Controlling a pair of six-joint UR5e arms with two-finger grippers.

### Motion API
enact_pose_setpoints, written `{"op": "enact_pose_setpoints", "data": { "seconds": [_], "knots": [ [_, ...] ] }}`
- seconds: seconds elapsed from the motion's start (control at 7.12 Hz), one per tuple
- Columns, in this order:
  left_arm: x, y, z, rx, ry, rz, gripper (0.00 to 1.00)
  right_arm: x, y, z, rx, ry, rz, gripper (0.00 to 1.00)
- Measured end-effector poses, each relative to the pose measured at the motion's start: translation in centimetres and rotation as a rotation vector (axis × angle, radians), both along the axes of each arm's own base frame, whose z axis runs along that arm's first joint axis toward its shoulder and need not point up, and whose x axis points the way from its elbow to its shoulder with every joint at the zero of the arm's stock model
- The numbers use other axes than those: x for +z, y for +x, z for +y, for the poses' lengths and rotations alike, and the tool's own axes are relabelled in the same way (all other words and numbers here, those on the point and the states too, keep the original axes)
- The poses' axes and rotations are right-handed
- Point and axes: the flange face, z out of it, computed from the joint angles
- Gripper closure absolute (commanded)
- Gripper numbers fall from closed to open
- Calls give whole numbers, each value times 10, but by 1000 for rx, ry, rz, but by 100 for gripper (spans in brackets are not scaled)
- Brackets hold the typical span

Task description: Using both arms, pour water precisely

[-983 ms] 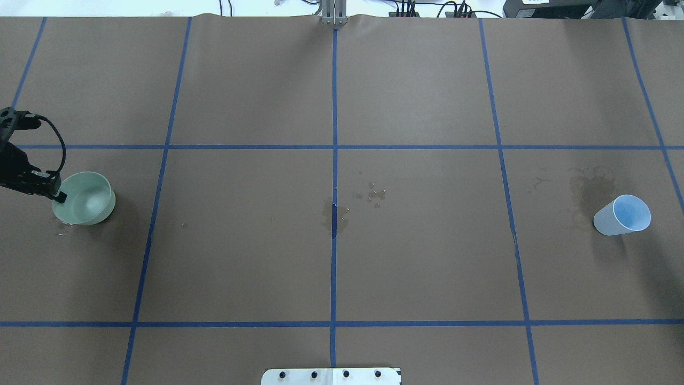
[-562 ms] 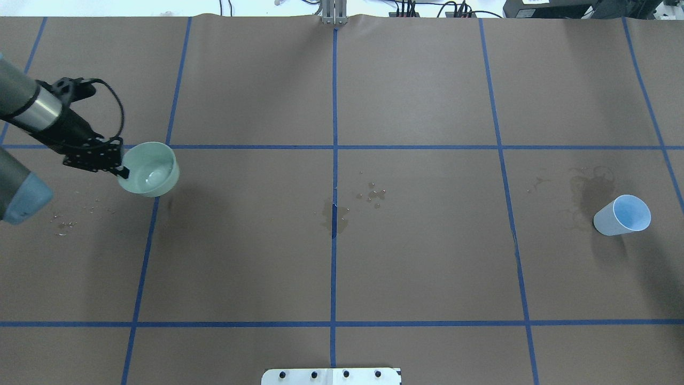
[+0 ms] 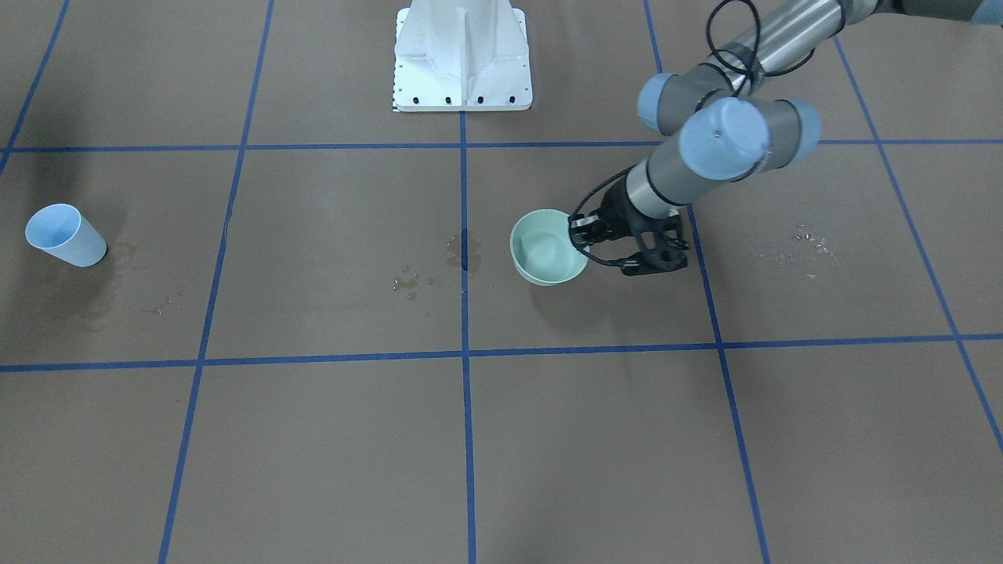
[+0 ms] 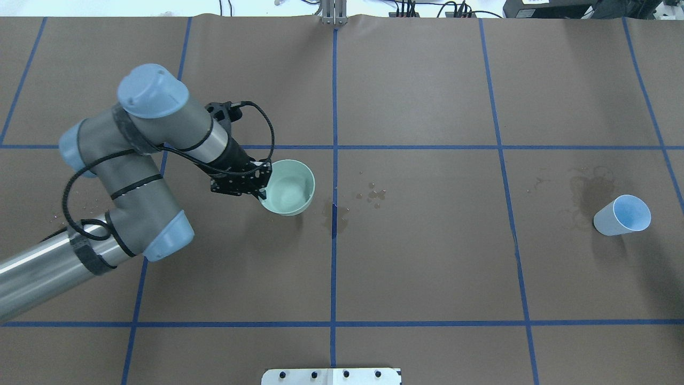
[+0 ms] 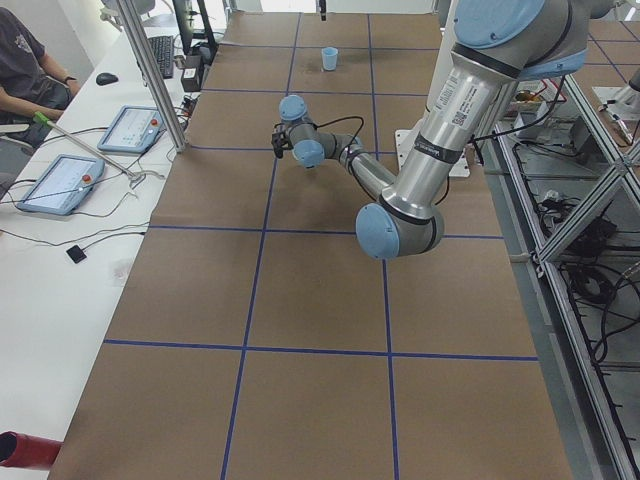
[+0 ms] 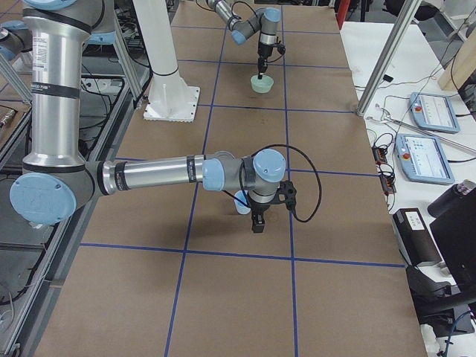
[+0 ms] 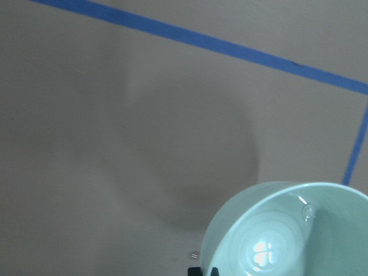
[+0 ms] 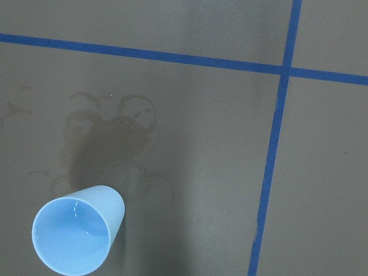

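near table [image 4: 427, 267] centre, left jaws clamp mint bowl [image 4: 288, 187], arm label [image 5: 455, 98] illegible

In my left wrist view the green bowl [image 7: 230, 218] runs off the frame at 5 o'clock, and my left tool [image 7: 201, 271] shows only as a black sliver at 6. My right tool [image 6: 257, 224] appears in the right-side view alone, its jaws wide open; my wrist [image 6: 265, 172] covers most of the blue cup [image 6: 239, 201] there.
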Motion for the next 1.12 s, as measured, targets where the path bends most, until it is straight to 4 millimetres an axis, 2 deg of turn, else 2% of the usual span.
{"op": "enact_pose_setpoints", "data": {
  "seconds": [0.28, 0.56, 0.7, 0.84, 0.98, 1.12],
  "knots": [
    [-24, 42, 4, -23, 21, -18, 100, 2, 0, 0, -1, -3, 1, 0],
    [-31, 62, 8, -25, 29, -27, 100, 2, 0, 0, -1, -4, 2, 0],
    [-32, 67, 11, -25, 34, -31, 92, 2, -1, 0, -1, -5, 2, 1],
    [-32, 71, 14, -24, 37, -34, 54, 3, -1, 0, -1, -5, 2, 0],
    [-33, 74, 16, -22, 39, -34, 33, 3, -1, 0, -1, -5, 2, 0],
    [-35, 75, 18, -21, 42, -31, 17, 3, -1, 0, -1, -6, 2, 0]
  ]
}}
